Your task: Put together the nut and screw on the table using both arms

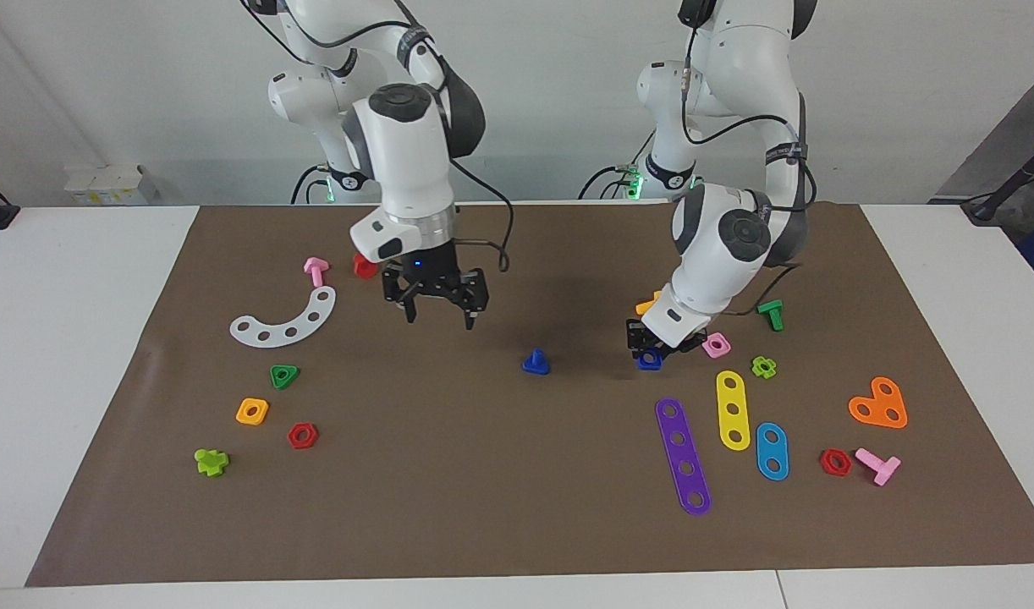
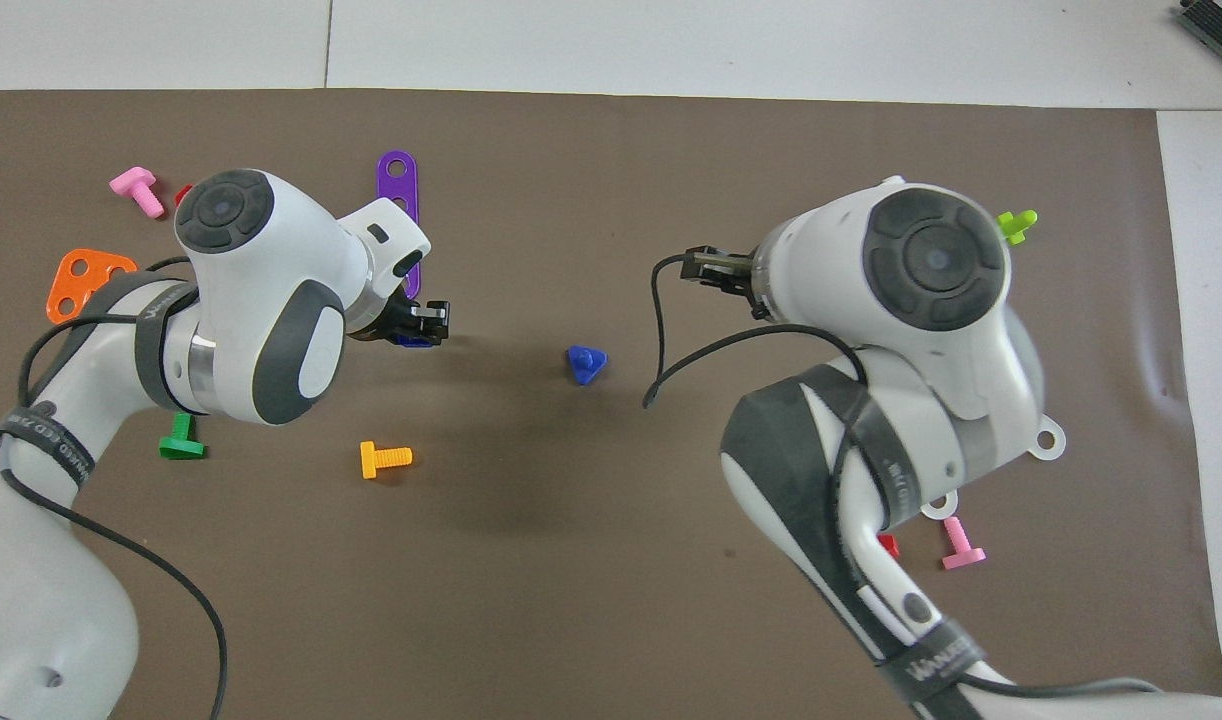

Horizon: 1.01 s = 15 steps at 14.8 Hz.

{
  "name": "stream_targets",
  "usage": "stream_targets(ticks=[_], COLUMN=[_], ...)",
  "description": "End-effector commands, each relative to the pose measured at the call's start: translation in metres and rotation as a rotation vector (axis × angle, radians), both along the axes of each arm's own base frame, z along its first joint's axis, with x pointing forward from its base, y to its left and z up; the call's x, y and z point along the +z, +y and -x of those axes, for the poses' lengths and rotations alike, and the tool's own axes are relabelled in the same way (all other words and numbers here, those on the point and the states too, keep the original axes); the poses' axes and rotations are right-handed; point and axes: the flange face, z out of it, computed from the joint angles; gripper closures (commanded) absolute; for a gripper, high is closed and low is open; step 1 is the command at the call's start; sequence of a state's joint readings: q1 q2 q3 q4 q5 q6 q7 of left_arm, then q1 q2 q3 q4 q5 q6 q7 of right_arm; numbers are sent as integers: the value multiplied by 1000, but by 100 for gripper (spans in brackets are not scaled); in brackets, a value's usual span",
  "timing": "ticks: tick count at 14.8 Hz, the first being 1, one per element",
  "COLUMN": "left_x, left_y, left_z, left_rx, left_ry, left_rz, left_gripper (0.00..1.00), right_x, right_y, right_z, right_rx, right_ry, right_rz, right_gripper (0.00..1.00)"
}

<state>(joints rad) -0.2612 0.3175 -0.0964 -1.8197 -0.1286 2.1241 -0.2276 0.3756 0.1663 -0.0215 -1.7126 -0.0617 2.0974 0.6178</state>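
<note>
The dark-blue nut (image 1: 650,361) is held above the brown mat (image 1: 517,507) toward the left arm's end; in the overhead view only its edge (image 2: 414,341) shows. My left gripper (image 1: 655,351) is a little above the mat, shut on the nut; it also shows in the overhead view (image 2: 433,322). The dark-blue screw (image 1: 536,362) stands on its head mid-mat, shaft up, also in the overhead view (image 2: 584,363). My right gripper (image 1: 439,320) hangs open and empty above the mat, beside the screw toward the right arm's end.
A pink square nut (image 1: 717,345), an orange bolt (image 2: 383,458), a green bolt (image 1: 771,315) and a lime nut (image 1: 763,367) crowd the left gripper. Purple (image 1: 683,457), yellow (image 1: 733,409) and blue (image 1: 772,451) strips lie farther out. A white curved strip (image 1: 284,321) lies by the right gripper.
</note>
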Motion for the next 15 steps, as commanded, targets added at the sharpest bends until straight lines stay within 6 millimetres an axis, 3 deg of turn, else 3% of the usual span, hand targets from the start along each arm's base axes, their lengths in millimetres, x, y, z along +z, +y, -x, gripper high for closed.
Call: stream_targets(ticks=[1,5,8,12,15], left_x=[8,13,19,19,16], left_y=[-33,-75,-108,-153,-172], left_z=[-2,9,18,21,25], left_rx=[107,175,209,237,232], left_ry=[4,5,11,44,53], left_rz=[15,18,23,18,15], left_gripper=[100,100,100,100,100], right_x=[27,65,94,148,144], right_y=[-62,-134,-171,-199,-213], right_z=[5,18,29,41,44], right_rx=[28,54,80,85,76], right_ry=[23,69,115,163,187], right_rz=[28,0,12,31,23], right_gripper=[0,0,0,0,0])
